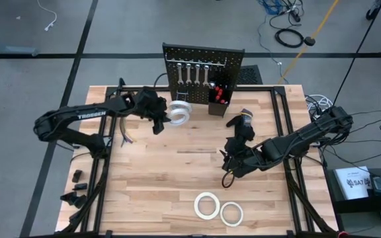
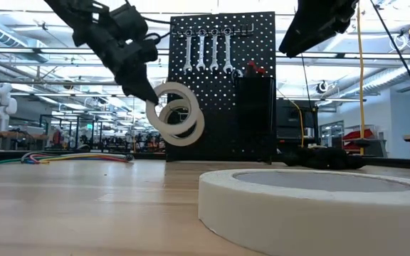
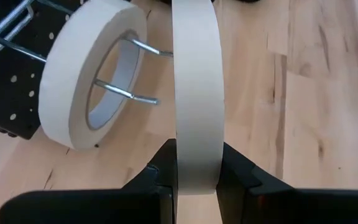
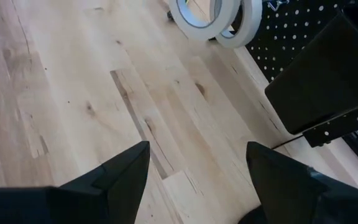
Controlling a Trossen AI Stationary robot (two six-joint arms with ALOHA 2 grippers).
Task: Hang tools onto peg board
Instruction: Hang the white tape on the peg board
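The peg board (image 1: 202,69) stands upright at the table's far edge, with silver wrenches (image 1: 192,73) on its hooks and red-handled tools in its box bin (image 1: 218,96). One white tape roll (image 3: 89,74) hangs on two hook prongs (image 3: 138,96) at the board's left side. My left gripper (image 1: 163,120) is shut on a second tape roll (image 3: 196,93), which stands just off the prong tips. Two more tape rolls (image 1: 206,205) (image 1: 231,213) lie flat near the table's front edge. My right gripper (image 1: 229,165) hovers open over the middle of the table with nothing between its fingers. My left gripper pinches the tape roll between its two fingers (image 3: 160,165), one on each flat face, at the part of the ring nearest the wrist (image 3: 197,177). The fingers slant down toward the board from the table's left. The roll stands upright on edge, lifted clear of the table.
A black glove (image 1: 240,124) lies right of the board's foot. A loose bundle of wires (image 1: 126,135) lies at the table's left side. Bare wood stretches between the board and the two flat rolls (image 4: 104,93). Cables lie beyond the table's right edge (image 1: 319,102).
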